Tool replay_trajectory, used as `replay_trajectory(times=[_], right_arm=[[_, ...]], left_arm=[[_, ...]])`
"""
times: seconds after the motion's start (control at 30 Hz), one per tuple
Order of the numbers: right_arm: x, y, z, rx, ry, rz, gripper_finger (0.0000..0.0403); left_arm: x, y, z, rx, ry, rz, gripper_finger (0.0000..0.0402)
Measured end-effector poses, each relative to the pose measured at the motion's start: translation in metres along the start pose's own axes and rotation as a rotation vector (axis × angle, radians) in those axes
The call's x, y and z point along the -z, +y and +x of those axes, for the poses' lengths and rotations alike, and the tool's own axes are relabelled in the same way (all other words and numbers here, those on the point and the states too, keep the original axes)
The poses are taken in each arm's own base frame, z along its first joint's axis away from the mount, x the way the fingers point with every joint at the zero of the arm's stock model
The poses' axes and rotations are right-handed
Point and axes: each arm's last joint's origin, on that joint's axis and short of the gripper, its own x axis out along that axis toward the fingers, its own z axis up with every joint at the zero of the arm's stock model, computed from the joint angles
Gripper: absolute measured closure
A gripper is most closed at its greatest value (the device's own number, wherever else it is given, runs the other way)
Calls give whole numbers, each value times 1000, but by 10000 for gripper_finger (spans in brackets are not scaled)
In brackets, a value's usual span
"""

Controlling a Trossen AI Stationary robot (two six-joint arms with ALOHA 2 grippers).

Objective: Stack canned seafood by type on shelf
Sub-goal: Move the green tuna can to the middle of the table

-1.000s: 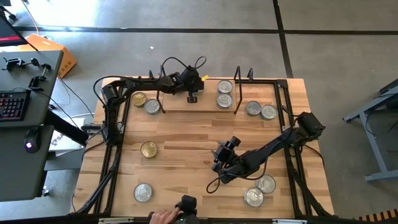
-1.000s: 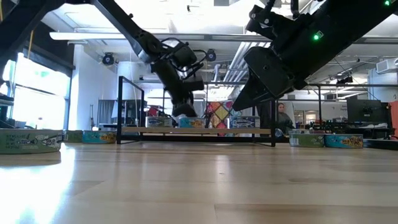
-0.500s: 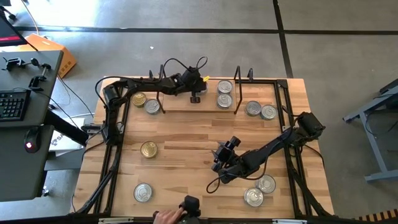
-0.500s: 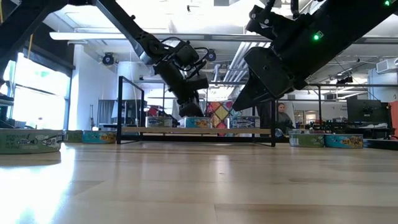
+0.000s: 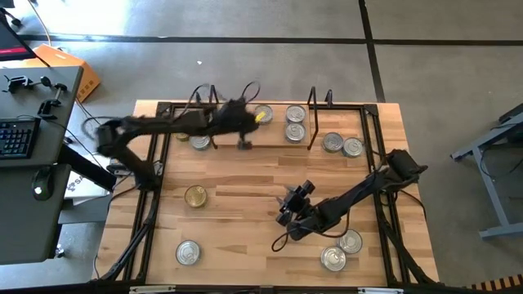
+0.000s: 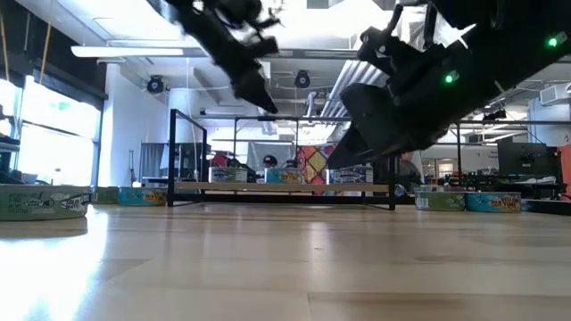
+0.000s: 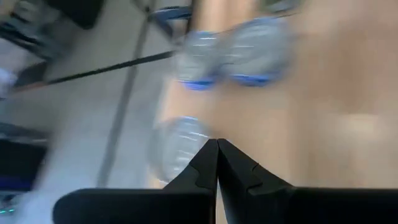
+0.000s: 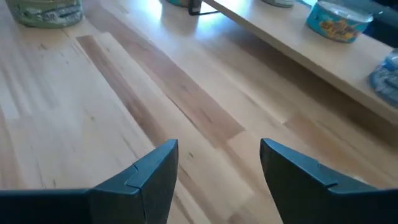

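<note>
Left end effector (image 5: 243, 144) raised over the near edge of the shelf (image 5: 261, 140), left of its middle; fingers (image 7: 208, 165) pressed together, holding nothing. Blurred in the high view, so exact pose hard to tell. In the low view, seen high above the shelf board (image 6: 285, 187), well clear of it.

Right end effector (image 5: 286, 202) over the middle of the worktop (image 5: 245, 196), fingers (image 8: 155, 171) spread wide, nothing between them. Bare wood just below, shelf farther off toward the far side.

Canned seafood on the shelf: one silver tin (image 5: 263, 115) at the far side, just beyond the left end effector; two silver tins (image 5: 295, 122) close together, well right of it. At the left end of the shelf, a silver tin (image 5: 200, 142), partly hidden by the left arm. Outside the right uprights, two silver tins (image 5: 342, 145) side by side.

On the open worktop: one gold-lidded tin (image 5: 195, 195) to the left, well apart from both end effectors. One silver tin (image 5: 188, 252) at the near left. Two silver tins (image 5: 341, 251) at the near right, beside the right arm, behind its end effector.
</note>
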Motion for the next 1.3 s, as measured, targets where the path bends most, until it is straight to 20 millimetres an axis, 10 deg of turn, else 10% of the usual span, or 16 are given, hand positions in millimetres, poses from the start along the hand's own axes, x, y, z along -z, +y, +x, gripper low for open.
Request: replay_trajectory(times=[0.27,0.57,1.0,1.3], right_arm=[[3,14,6,-100,-23,-51,183],[-16,28,3,-268,-132,-160,183],[-37,17,29,-274,-179,-107,183],[-43,16,37,-446,-151,-78,183]], left_arm=[[25,-98,-108,247,-252,-106,401],[89,-187,-144,293,-397,-271,401],[133,-200,-163,190,-55,-346,401],[127,-187,-192,336,278,-345,401]])
